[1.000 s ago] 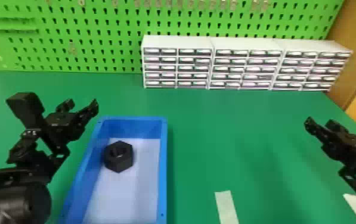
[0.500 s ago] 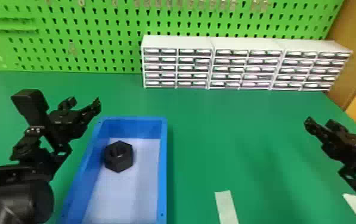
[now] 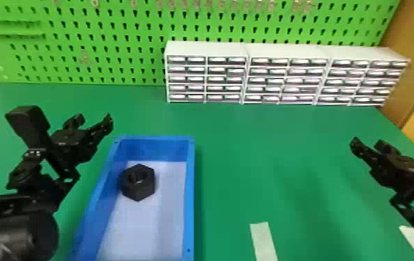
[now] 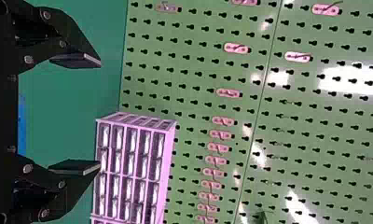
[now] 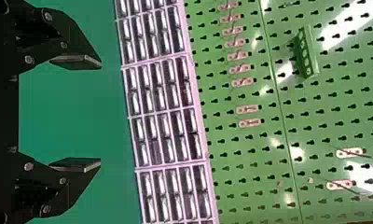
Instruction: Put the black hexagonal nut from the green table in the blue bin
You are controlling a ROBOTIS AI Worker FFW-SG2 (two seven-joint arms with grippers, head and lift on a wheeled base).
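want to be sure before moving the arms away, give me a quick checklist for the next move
1. Black hexagonal nut inside the blue bin: ok, on the bin's floor near its left wall
2. Left gripper open and empty: ok
3. Right gripper open and empty: ok
4. Both grippers away from the nut: ok
5. Left gripper's height above the bin's rim: cannot tell

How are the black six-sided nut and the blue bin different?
The black hexagonal nut is small, while the blue rectangular bin is much bigger. The nut has a hole through its middle; the bin is open on top with walls around a floor. The nut lies inside, and the bin holds it.
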